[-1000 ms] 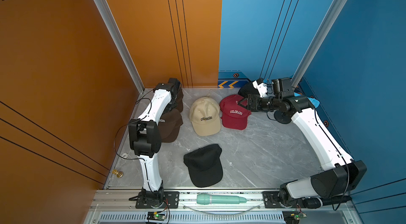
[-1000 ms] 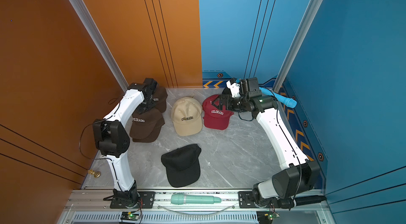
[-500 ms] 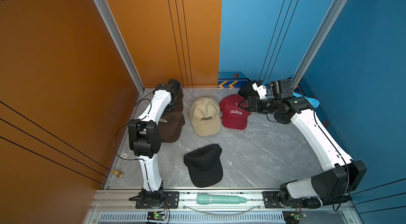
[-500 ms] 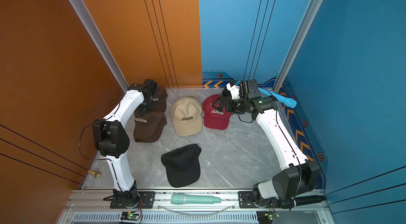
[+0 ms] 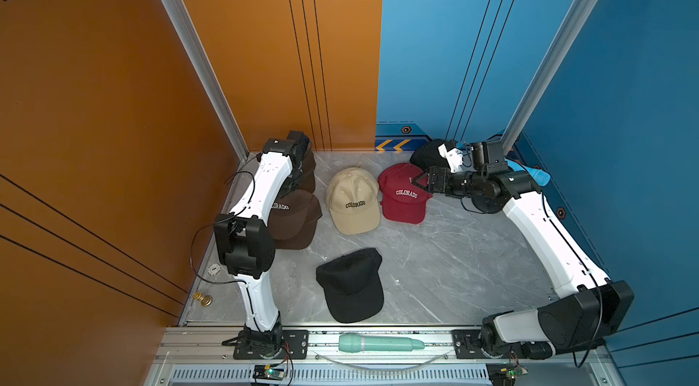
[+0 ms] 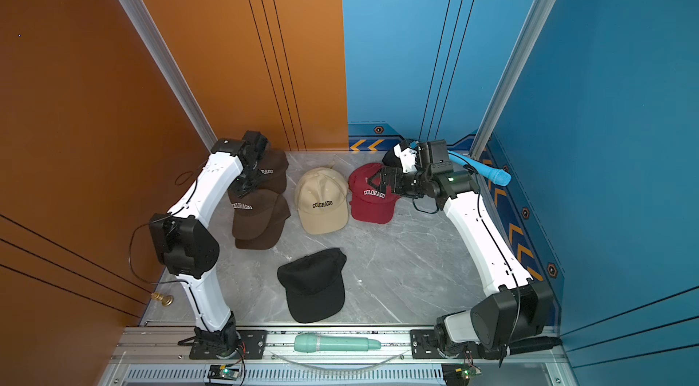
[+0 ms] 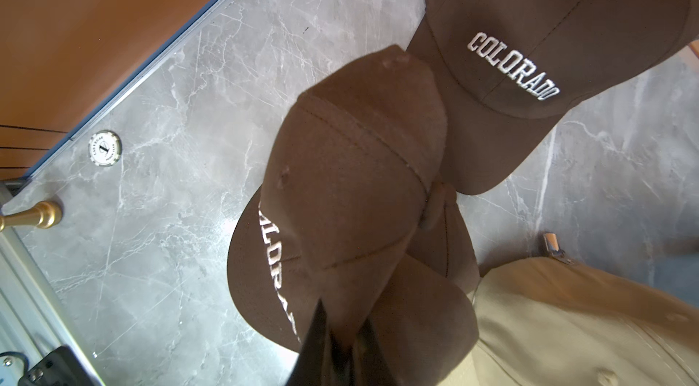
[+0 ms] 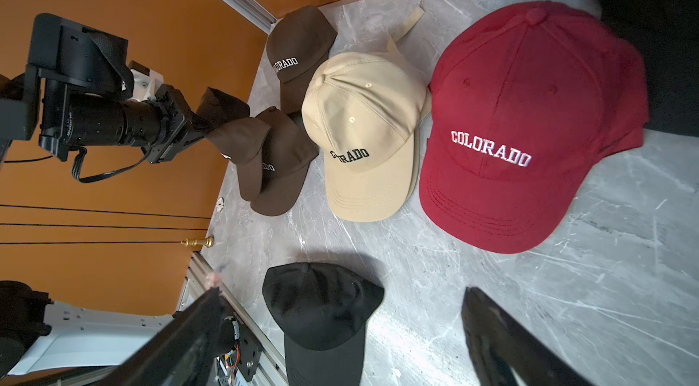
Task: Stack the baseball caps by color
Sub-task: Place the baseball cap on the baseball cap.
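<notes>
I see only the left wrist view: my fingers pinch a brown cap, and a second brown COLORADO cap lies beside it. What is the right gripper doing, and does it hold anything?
Observer: The right gripper stands wide open at the crown of a red COLORADO cap and holds nothing.
Operator: Thank you. Are there any black caps? My view shows none.
Observer: Yes, two. One black cap lies alone near the front rail. A second black cap sits in the far corner behind the red one, partly hidden by the right arm.
</notes>
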Robot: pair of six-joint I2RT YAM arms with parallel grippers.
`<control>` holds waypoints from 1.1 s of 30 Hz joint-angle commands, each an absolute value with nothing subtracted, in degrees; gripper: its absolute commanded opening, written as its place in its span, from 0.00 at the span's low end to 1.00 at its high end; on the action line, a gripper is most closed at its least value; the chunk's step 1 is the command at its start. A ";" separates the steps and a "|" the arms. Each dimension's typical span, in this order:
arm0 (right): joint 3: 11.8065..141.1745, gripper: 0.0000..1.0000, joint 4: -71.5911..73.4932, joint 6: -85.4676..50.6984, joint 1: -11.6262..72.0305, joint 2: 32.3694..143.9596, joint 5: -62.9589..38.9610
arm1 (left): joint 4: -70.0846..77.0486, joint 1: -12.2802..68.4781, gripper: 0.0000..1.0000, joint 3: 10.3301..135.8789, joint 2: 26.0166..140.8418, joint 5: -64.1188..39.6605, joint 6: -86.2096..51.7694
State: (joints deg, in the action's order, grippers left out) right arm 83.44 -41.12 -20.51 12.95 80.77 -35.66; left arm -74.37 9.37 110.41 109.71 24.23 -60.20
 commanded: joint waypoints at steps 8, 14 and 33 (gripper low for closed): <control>81.27 1.00 -38.23 -21.97 12.20 78.18 -36.65 | -78.60 10.94 0.12 108.70 107.83 25.85 -70.40; 80.86 1.00 -38.41 -21.97 11.92 77.32 -36.74 | -78.58 12.30 0.13 111.39 110.07 28.78 -72.20; 80.64 1.00 -39.29 -22.65 11.10 75.51 -36.74 | -78.62 12.74 0.67 116.17 117.99 29.55 -68.48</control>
State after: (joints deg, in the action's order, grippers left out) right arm 81.03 -39.40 -21.91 11.44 76.60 -36.01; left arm -76.60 12.45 114.54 117.56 28.34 -69.60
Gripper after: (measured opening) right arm 0.998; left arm 0.638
